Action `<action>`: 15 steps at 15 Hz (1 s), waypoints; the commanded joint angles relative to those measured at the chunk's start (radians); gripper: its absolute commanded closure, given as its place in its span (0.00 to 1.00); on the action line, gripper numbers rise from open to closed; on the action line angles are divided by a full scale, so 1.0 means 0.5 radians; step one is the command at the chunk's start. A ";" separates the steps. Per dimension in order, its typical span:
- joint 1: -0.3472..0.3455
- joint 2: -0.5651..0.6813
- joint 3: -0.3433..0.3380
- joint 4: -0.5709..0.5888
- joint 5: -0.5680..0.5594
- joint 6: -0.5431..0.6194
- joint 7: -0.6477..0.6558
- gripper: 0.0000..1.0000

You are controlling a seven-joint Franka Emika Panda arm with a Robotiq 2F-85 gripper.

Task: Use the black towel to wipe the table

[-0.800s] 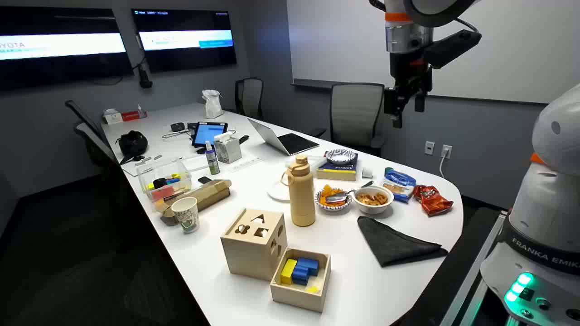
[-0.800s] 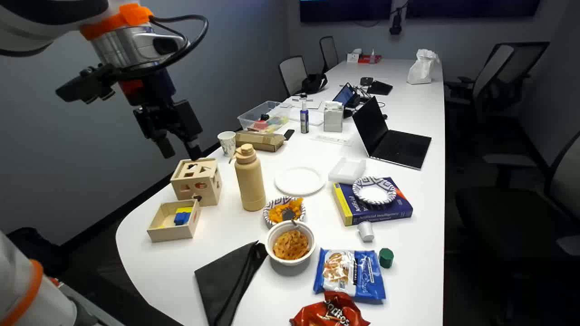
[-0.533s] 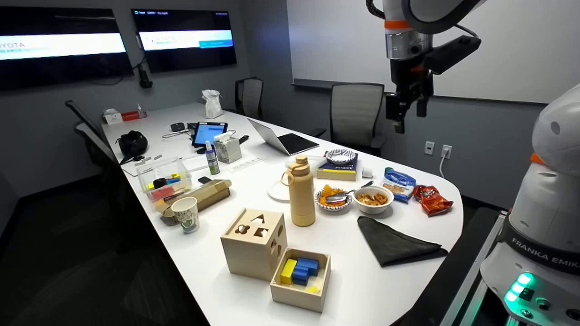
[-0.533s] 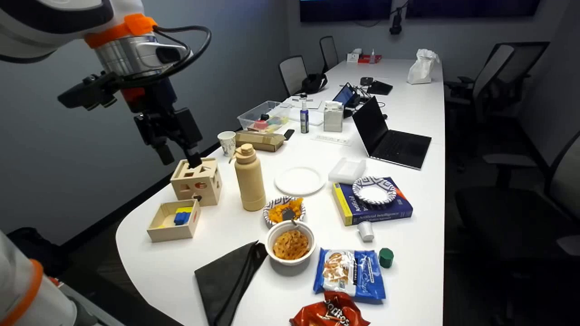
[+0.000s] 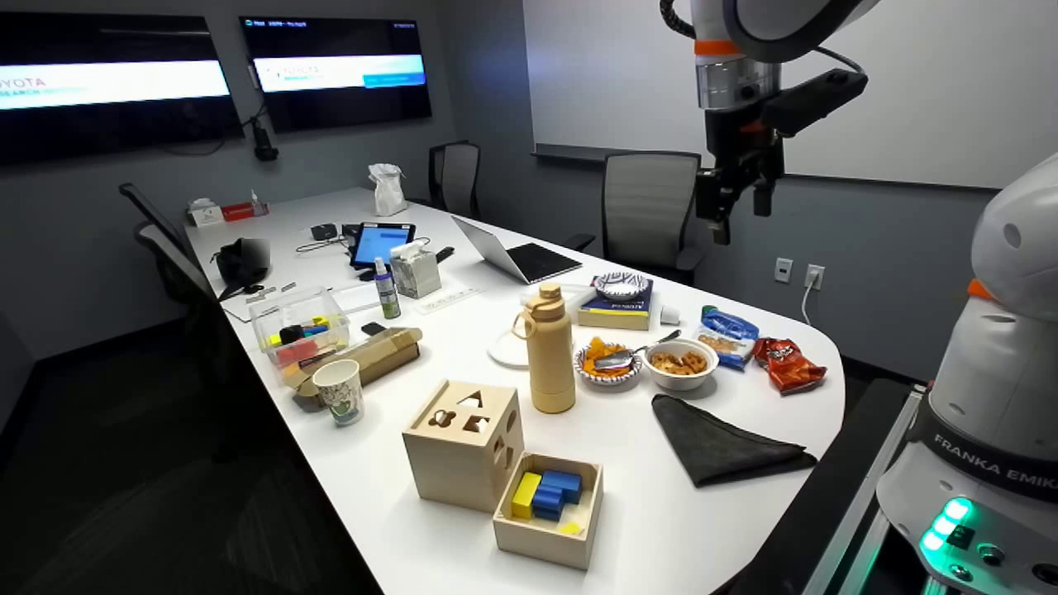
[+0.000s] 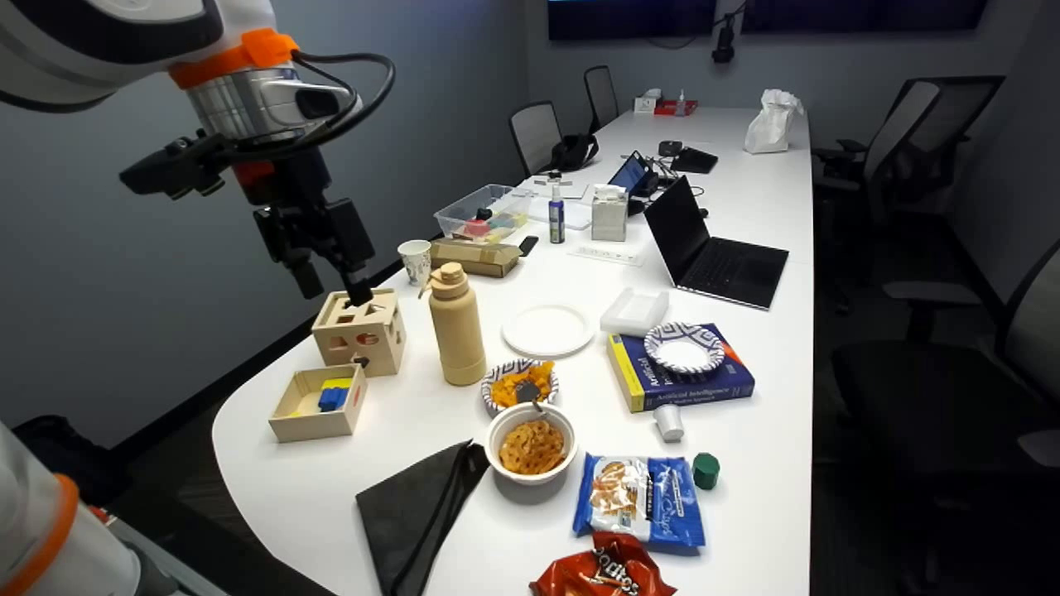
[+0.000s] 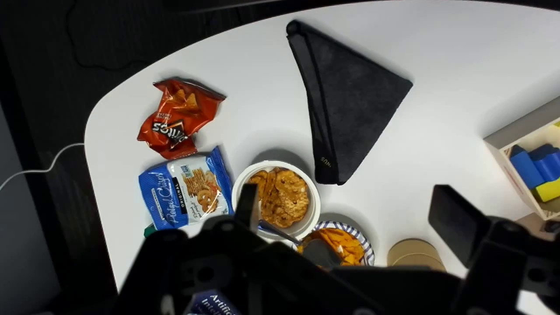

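Observation:
The black towel [image 5: 727, 446] lies folded into a rough triangle on the white table [image 5: 661, 529], near its rounded end by the robot base. It also shows in an exterior view [image 6: 418, 513] and in the upper middle of the wrist view [image 7: 350, 96]. My gripper [image 5: 742, 219] hangs well above the table, apart from the towel. In an exterior view the gripper [image 6: 334, 288] appears above and to the left of the bottle. In the wrist view the gripper [image 7: 350, 210] has its fingers wide apart with nothing between them.
A white bowl of crisps [image 7: 284, 201] stands close to a towel corner, beside a patterned bowl [image 6: 520, 385] with a spoon. A tan bottle [image 5: 551, 347], wooden shape box [image 5: 463, 446] and block tray [image 5: 550, 512] stand nearby. A red chip bag [image 7: 179, 118] and blue snack bag [image 7: 188, 190] lie near the edge.
My gripper has moved slightly lower. It stays open. The towel and the other objects have not moved.

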 commanded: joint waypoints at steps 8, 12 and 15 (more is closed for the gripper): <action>0.044 1.148 0.041 0.169 0.357 0.966 0.564 0.00; 0.039 1.550 0.054 0.280 0.328 1.304 0.829 0.00; 0.060 1.820 0.014 0.393 0.198 1.426 1.142 0.00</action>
